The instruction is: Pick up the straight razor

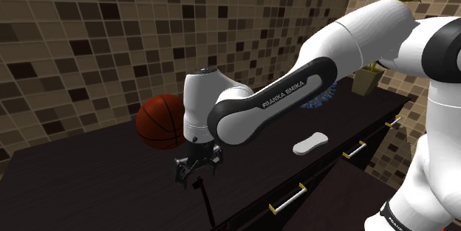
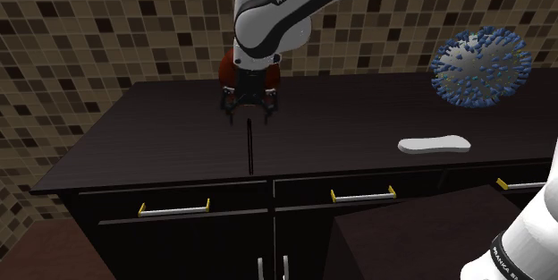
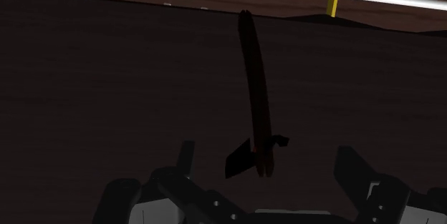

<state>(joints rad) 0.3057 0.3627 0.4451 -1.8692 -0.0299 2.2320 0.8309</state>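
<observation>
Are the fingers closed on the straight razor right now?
No, the black fingers stand apart on either side of the thin dark straight razor, with a gap between each finger and it.

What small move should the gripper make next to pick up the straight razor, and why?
Probably lower straight down a little. The black gripper is open, its fingers apart on either side of one end of the thin dark straight razor, not touching it. The razor lies on the dark countertop, so descending should come before closing.
</observation>
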